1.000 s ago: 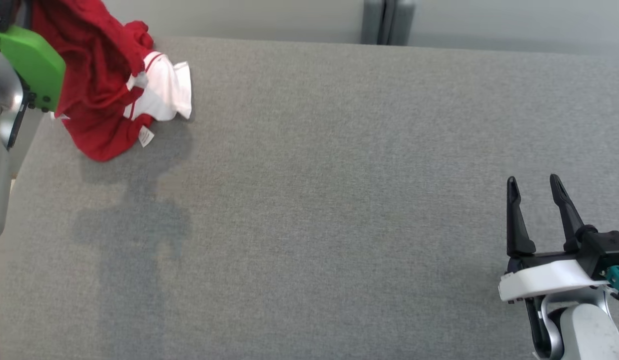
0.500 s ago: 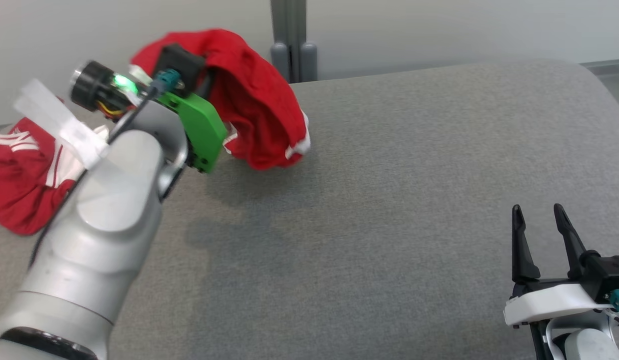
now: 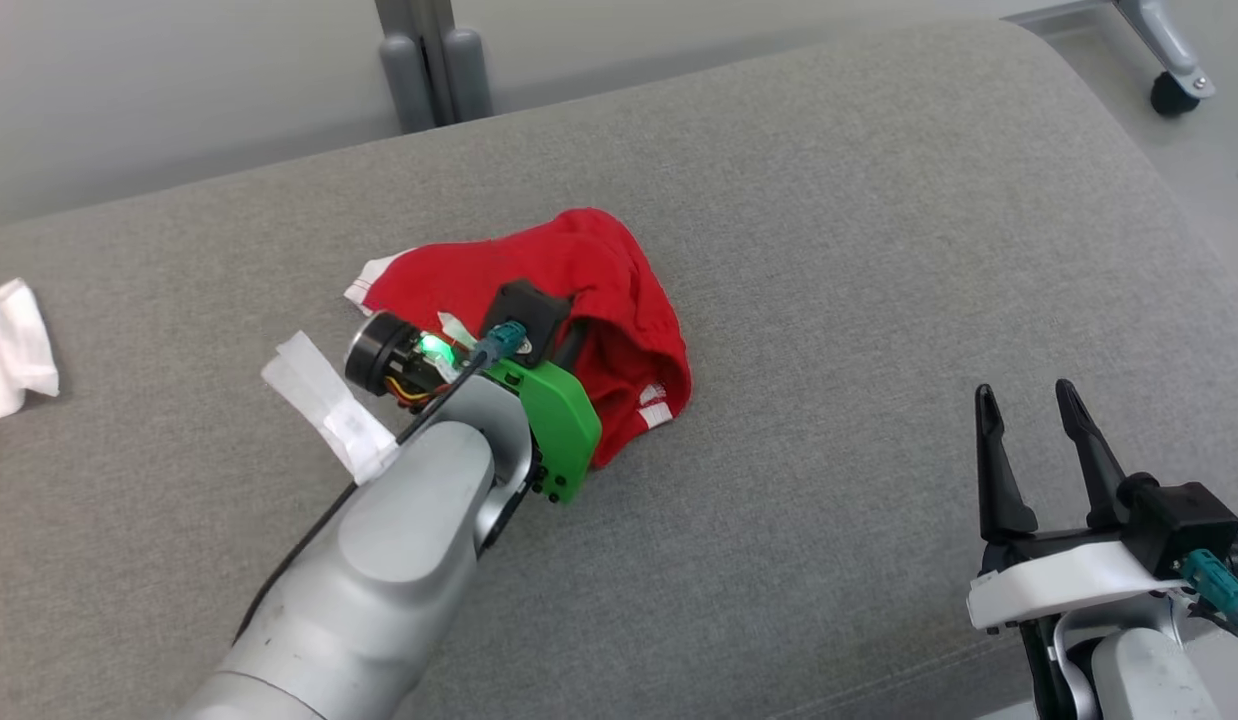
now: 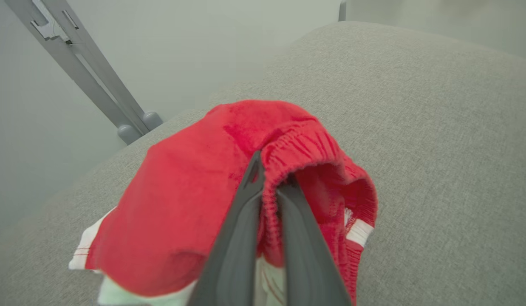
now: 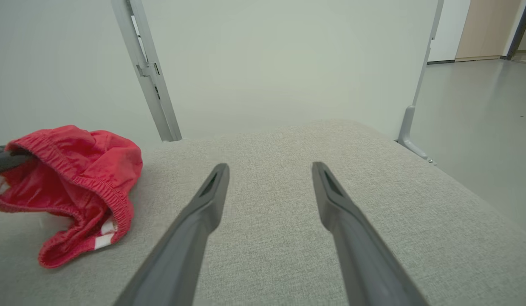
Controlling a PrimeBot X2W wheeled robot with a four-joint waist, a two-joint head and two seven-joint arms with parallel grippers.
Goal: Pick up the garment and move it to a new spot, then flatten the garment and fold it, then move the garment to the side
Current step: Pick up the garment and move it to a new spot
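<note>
While the left gripper [image 4: 270, 173] clamps the red garment [image 4: 182, 204] by its waistband [image 4: 307, 142], cloth drooping onto the grey surface [image 3: 879, 200], the right gripper [image 3: 1025, 398] hovers well apart, fingers spread wide.

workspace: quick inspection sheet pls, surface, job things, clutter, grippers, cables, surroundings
surface: grey fabric surface, no stains seen
job's things: red garment with white trim, bunched, pinched at its elastic waistband; low end seems to touch the surface
clutter: white cloth at the far left edge
grippers: left gripper shut on the garment; right gripper open, holding nothing
cables: black cable along the left arm, clear of the garment
surroundings: grey post, pale wall, caster on the floor
</note>
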